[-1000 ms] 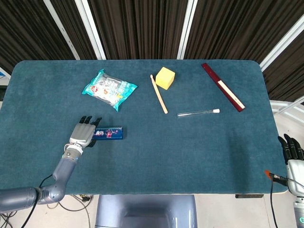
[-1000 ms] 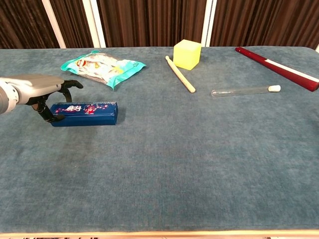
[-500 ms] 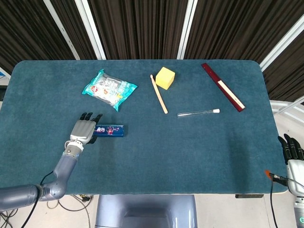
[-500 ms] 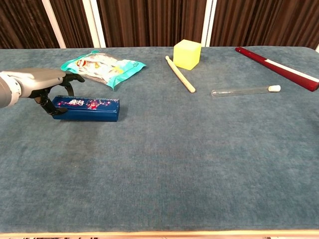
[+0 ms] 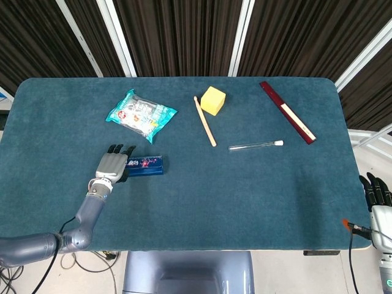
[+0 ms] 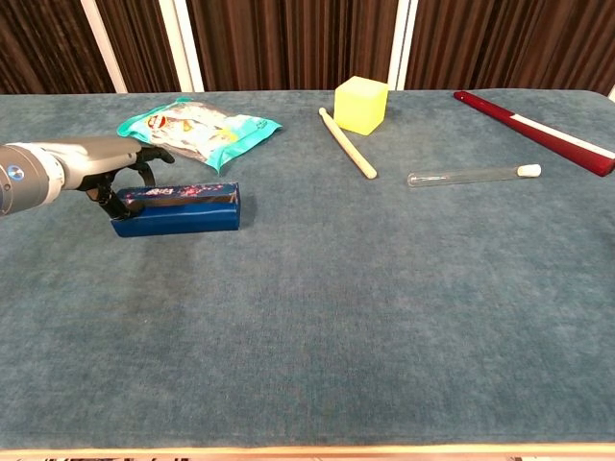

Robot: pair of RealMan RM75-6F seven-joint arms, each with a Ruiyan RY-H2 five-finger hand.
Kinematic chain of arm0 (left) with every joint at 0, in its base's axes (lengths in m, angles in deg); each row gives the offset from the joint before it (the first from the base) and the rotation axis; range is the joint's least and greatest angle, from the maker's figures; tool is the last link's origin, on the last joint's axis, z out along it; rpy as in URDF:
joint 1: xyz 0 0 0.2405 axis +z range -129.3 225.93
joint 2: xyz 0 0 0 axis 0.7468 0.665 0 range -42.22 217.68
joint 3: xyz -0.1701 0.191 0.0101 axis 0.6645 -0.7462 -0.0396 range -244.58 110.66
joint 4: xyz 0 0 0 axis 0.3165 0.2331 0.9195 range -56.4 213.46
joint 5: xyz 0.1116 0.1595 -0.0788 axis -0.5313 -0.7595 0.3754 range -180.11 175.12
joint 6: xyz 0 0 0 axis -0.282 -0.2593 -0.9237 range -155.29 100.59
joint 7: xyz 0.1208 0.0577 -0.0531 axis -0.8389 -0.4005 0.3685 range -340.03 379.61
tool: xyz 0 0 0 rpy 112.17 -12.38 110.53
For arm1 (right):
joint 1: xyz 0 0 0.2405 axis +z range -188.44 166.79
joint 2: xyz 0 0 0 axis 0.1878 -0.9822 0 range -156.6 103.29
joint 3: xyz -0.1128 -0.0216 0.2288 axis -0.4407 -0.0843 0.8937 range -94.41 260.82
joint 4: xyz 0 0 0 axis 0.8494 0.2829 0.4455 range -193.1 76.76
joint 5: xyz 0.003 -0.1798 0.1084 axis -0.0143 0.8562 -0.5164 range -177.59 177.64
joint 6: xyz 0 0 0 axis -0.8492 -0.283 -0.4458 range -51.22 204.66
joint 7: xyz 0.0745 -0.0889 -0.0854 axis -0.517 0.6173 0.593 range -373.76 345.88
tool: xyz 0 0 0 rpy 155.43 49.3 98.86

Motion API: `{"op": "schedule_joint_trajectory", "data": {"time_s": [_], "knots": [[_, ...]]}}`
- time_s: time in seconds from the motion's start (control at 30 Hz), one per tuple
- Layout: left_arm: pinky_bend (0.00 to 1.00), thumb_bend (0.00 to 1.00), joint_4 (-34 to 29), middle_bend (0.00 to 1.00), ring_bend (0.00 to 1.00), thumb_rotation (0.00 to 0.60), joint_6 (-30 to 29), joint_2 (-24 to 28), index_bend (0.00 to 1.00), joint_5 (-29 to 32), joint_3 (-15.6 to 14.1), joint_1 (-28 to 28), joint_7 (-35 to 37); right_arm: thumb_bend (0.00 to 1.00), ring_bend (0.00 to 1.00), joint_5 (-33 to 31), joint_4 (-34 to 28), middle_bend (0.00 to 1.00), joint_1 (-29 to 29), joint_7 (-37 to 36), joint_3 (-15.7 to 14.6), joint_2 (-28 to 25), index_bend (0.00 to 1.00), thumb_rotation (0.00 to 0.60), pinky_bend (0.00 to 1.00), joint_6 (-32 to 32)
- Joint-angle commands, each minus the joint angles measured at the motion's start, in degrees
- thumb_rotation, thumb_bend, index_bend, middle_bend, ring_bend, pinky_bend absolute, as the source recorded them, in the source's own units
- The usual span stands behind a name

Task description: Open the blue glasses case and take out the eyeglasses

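Note:
The blue glasses case (image 5: 146,165) lies closed on the teal table, left of centre; in the chest view the case (image 6: 183,207) shows its plain front side and a narrow strip of patterned lid. My left hand (image 5: 113,166) lies over the case's left end. In the chest view this hand (image 6: 113,165) has its fingers curled down around that end, gripping it. The eyeglasses are hidden inside. My right hand (image 5: 378,195) hangs beyond the table's right front corner, fingers apart, holding nothing.
A teal snack bag (image 5: 141,115) lies just behind the case. Further right are a wooden stick (image 5: 205,121), a yellow cube (image 5: 213,100), a test tube (image 5: 256,145) and a dark red ruler (image 5: 286,112).
My left hand has shifted the case a little to the right and away from me, and the case has rolled so that more of its front side shows. The right hand has not moved.

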Motion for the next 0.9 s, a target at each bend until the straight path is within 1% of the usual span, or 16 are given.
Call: {"op": "schedule_joint_trajectory", "data": {"time_s": [0.03,0.2,0.33,0.67,0.8,0.9], "knots": [[0.01,0.58,0.1,0.25,0.00,0.600,-0.1,0.1,0.04,0.0,0.1,0.0,0.1,0.13,0.00,-0.1,-0.1,0.00,0.0,0.0,0.0,0.0,0.00,0.600,0.19,0.1],[0.01,0.57,0.7,0.23,0.00,0.600,-0.5,-0.1,0.03,-0.1,0.2,-0.2,0.0,0.13,0.00,-0.2,-0.1,0.00,0.0,0.0,0.0,-0.1,0.00,0.600,0.19,0.1],[0.01,0.57,2.6,0.23,0.00,0.600,-0.5,-0.9,0.03,0.7,0.2,-0.5,-0.7,0.13,0.00,-0.2,-0.2,0.00,-0.1,0.1,0.0,-0.1,0.00,0.600,0.19,0.1],[0.01,0.56,10.7,0.22,0.00,0.600,0.2,-5.0,0.03,2.9,1.5,-2.6,-2.6,0.13,0.00,-0.6,-0.3,0.00,-0.1,0.0,0.1,-0.1,0.00,0.600,0.19,0.2],[0.01,0.56,14.2,0.21,0.00,0.600,-0.3,-6.6,0.03,3.7,2.6,-3.3,-2.8,0.13,0.00,-0.6,-0.5,0.00,-0.1,0.1,0.1,-0.1,0.00,0.600,0.19,0.2],[0.01,0.54,14.4,0.20,0.00,0.600,-0.9,-6.5,0.03,3.8,4.1,-3.0,-1.1,0.13,0.00,-0.8,-0.5,0.00,-0.2,0.0,0.2,-0.2,0.00,0.600,0.19,0.2]]}}
